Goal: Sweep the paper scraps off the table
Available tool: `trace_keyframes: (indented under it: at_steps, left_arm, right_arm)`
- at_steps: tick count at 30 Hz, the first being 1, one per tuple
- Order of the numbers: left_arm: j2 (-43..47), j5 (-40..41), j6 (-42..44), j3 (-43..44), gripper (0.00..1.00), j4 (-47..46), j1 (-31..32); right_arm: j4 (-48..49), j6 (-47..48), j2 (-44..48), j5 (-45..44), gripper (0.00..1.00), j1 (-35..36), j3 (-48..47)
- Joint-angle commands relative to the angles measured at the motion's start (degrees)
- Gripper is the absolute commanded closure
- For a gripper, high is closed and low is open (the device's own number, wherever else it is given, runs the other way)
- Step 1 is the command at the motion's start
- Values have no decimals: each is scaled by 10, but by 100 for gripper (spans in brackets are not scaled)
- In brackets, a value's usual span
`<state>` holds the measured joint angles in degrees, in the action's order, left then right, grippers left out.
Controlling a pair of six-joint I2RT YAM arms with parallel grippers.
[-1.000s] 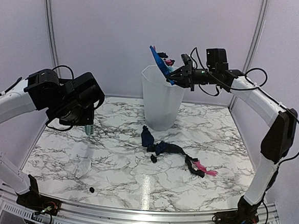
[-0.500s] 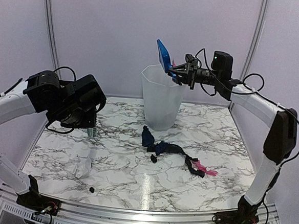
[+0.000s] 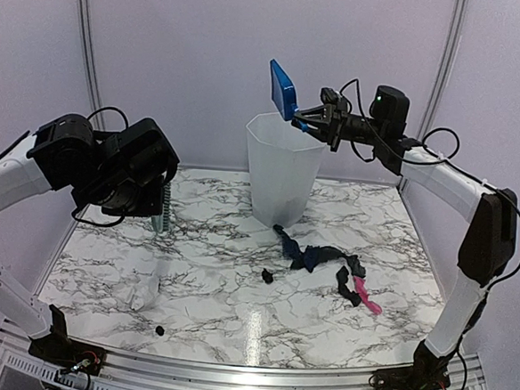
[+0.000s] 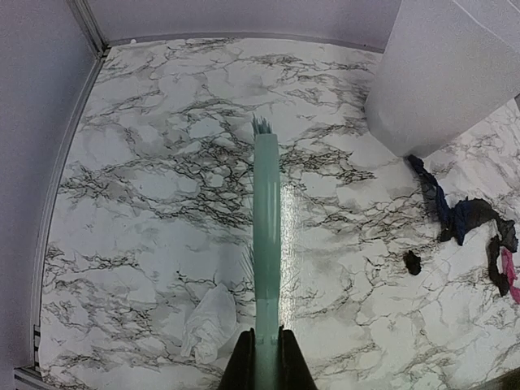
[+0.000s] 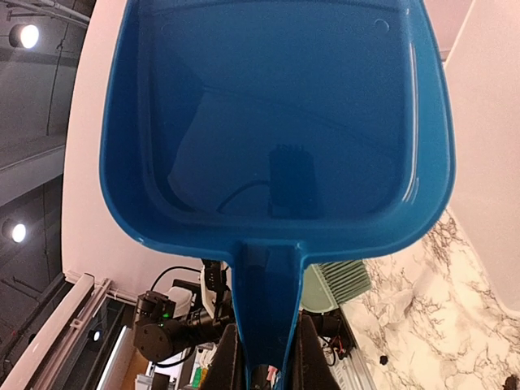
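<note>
The paper scraps (image 3: 320, 256) lie in a dark blue and black tangle on the table (image 3: 200, 280), right of centre, with a pink strip (image 3: 367, 298) at their right end. One black bit (image 3: 268, 275) sits apart, another (image 3: 159, 330) lies near the front edge. From the left wrist the tangle (image 4: 457, 216) is at the far right. My left gripper (image 3: 160, 191) (image 4: 266, 348) is shut on a pale green brush (image 4: 266, 236) held over the left side. My right gripper (image 3: 312, 119) (image 5: 268, 345) is shut on the handle of a blue dustpan (image 3: 283, 89) (image 5: 276, 122), raised empty above the bin.
A tall translucent white bin (image 3: 281, 168) (image 4: 455, 73) stands at the back centre of the table. A crumpled white scrap (image 3: 144, 289) (image 4: 208, 322) lies at the front left. Grey walls close the sides and back, and a metal rail (image 3: 230, 371) runs along the front.
The dark tangle and pink strip now lie further right on the table. The dustpan has tipped up above the bin and shows empty. The left arm still holds the brush.
</note>
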<state>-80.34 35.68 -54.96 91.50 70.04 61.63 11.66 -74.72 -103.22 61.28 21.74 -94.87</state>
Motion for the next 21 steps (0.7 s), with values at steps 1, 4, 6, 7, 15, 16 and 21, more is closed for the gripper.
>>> trace_keyframes:
  at_steps: [1, 4, 6, 7, 15, 16, 21]
  left_arm:
    - [31, 33, 8, 25, 100, 64, 2]
    - [37, 54, -20, 36, 100, 122, 2]
    - [47, 46, -18, 28, 100, 125, 2]
    - [50, 42, -24, 23, 100, 124, 2]
    - [-51, -105, 103, 45, 100, -30, 21]
    - [-77, -119, 117, 66, 100, -43, 25]
    - [-195, -206, 165, 189, 100, -123, 33]
  right_arm:
    - [-29, 64, 32, 16, 100, -5, -21]
    - [-133, 167, 49, 11, 100, -3, -32]
    - [-247, 270, 60, -18, 100, -1, -55]
    - [-312, 324, 66, -44, 100, 1, -70]
    - [-569, 522, 156, -310, 100, 9, -56]
    - [-574, 527, 174, -327, 100, 9, -43]
    - [-611, 543, 250, -422, 100, 9, -21]
